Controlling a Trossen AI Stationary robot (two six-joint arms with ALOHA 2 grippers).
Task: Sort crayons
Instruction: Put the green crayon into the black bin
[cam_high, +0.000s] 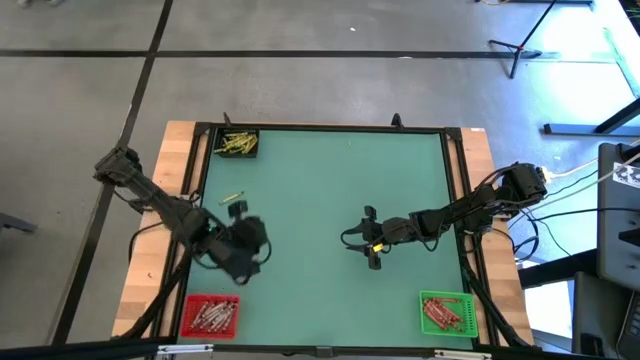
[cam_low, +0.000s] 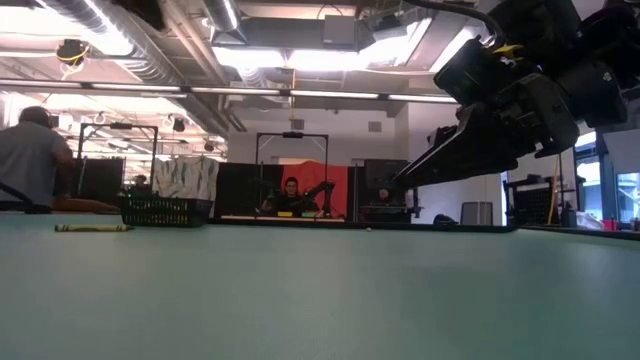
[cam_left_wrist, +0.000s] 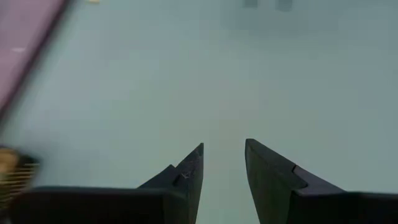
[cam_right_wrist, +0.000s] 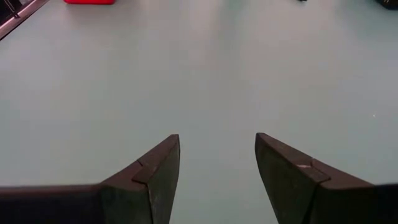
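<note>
Left gripper hung parted and empty over bare mat, near the left edge. Right gripper gaped wide, empty, mid-table. One crayon lay loose just beyond the left gripper; others filled corner bins.

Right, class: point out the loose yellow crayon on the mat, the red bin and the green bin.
loose yellow crayon (cam_high: 232, 197), high view, middle of the stick.
red bin (cam_high: 187, 316), high view, its left wall.
green bin (cam_high: 445, 296), high view, its far rim.
</note>
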